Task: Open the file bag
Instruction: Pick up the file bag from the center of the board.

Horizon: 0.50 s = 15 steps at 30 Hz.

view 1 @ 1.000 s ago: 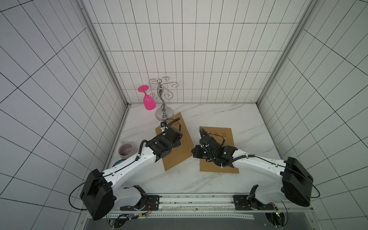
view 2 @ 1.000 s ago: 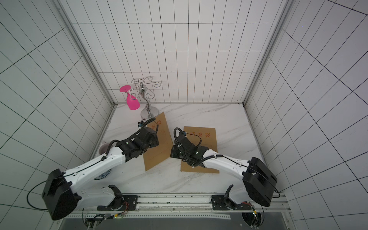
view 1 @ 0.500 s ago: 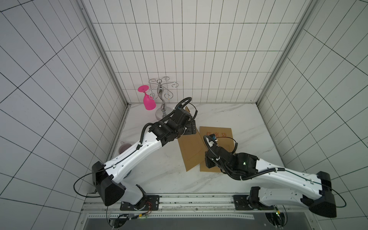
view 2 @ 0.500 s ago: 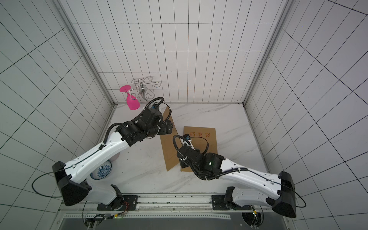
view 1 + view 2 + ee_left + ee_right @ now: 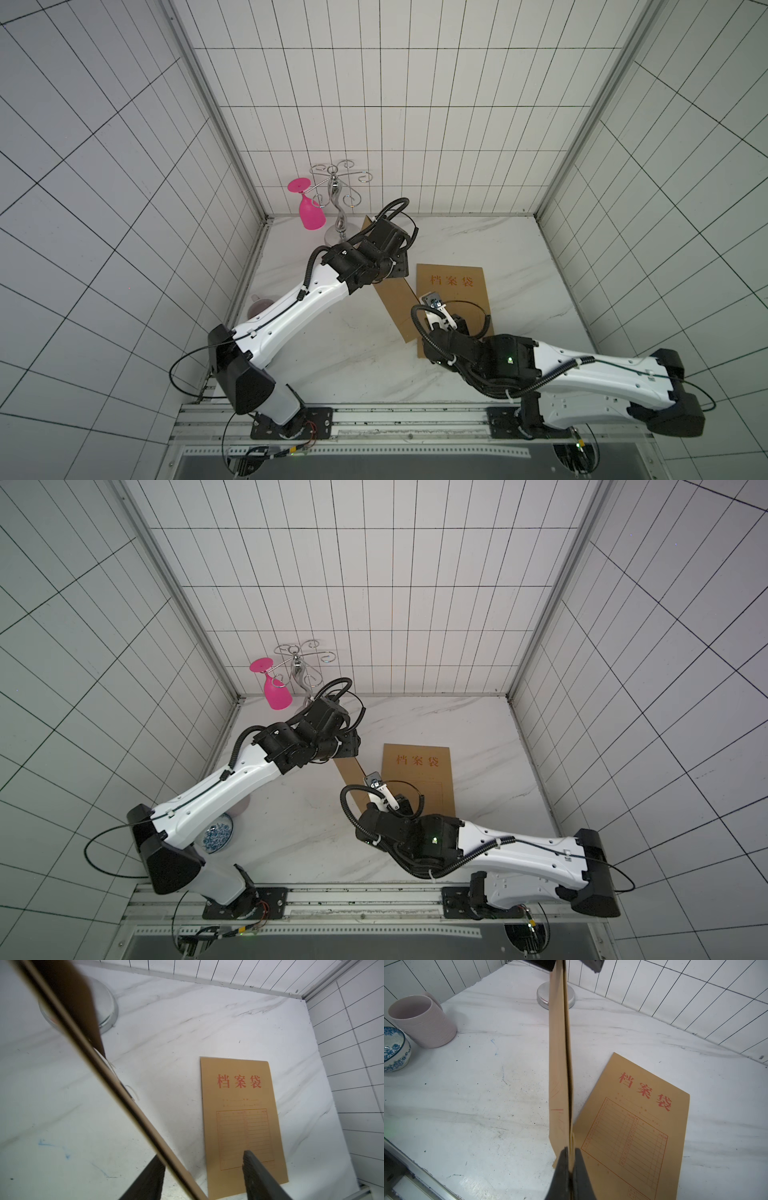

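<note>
A brown file bag (image 5: 558, 1064) is held up on edge above the white table, slanting from the front toward the metal stand. My right gripper (image 5: 571, 1151) is shut on its near end. In both top views the bag (image 5: 395, 303) runs between the two wrists. At its far end my left gripper (image 5: 203, 1156) stands open. The bag's edge (image 5: 124, 1093) passes between the fingers, close to one finger (image 5: 153, 1176) and well clear of the other. A loose white string (image 5: 133, 1093) hangs off the bag. From above, the left gripper (image 5: 399, 268) covers the bag's top.
A second file bag (image 5: 440, 270) with red characters lies flat on the table just right of the held one. The chrome stand base (image 5: 556, 997) and a hanging pink glass (image 5: 309, 208) are at the back left. A pink mug (image 5: 421, 1020) and a blue-patterned bowl (image 5: 394, 1049) sit by the left wall.
The bag was already tilted up off the table and is now raised on edge. The left arm swung toward the back, its jaws opened wide and have since narrowed. The right arm drew back toward the front.
</note>
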Tool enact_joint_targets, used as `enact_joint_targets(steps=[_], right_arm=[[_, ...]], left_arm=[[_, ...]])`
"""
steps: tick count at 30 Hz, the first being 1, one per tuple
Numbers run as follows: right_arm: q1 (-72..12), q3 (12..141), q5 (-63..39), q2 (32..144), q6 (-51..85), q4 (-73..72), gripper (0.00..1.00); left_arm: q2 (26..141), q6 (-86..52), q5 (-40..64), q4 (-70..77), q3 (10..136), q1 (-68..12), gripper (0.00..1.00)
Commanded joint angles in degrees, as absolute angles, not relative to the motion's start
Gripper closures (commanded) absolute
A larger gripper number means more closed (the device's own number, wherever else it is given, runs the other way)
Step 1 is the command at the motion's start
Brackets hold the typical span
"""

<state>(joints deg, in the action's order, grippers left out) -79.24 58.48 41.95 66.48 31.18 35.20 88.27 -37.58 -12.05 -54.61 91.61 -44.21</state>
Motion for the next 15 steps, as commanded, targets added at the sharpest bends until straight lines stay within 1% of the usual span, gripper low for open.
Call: enact_joint_targets(steps=[1, 4, 6, 8, 10, 11, 12, 13, 14, 15], right_arm=[[-80.67, 61.69, 47.44, 67.79, 30.8, 36.27, 1.0], [-81.69, 61.55, 49.43, 68.01, 31.1, 36.3, 1.0], [-82.0, 61.22, 50.29, 67.82, 31.2, 36.28, 1.0], [-82.09, 60.74, 50.45, 67.54, 31.15, 36.13, 1.0], [-82.21, 60.34, 50.45, 67.17, 30.99, 35.83, 1.0], [-82.4, 60.06, 50.45, 67.06, 30.7, 35.47, 1.0], [-82.59, 59.75, 50.45, 66.93, 30.44, 35.06, 1.0], [-82.79, 59.47, 50.49, 66.83, 30.26, 34.69, 1.0], [-82.88, 59.17, 50.68, 66.72, 30.06, 34.24, 1.0], [-82.97, 59.08, 50.79, 66.87, 30.21, 34.32, 1.0]], left_arm=[[88.87, -38.45, -15.25, -56.66, 92.89, -44.32, 0.42], [87.64, -39.67, -20.41, -56.35, 91.97, -44.22, 0.4], [86.39, -40.2, -20.15, -55.47, 91.02, -42.76, 0.38], [85.75, -41.13, -17.69, -55.13, 90.67, -40.78, 0.39], [85.05, -41.43, -15.01, -53.93, 89.82, -39.44, 0.45], [84.78, -41.56, -14.3, -53.24, 89.35, -39.22, 0.5], [84.73, -41.57, -13.58, -52.88, 88.93, -39.2, 0.53], [84.8, -41.65, -12.95, -52.67, 88.8, -39.24, 0.6], [85.05, -41.77, -12.35, -52.73, 88.6, -39.24, 0.7], [85.21, -42.13, -12.15, -52.98, 88.51, -39.19, 0.76]])
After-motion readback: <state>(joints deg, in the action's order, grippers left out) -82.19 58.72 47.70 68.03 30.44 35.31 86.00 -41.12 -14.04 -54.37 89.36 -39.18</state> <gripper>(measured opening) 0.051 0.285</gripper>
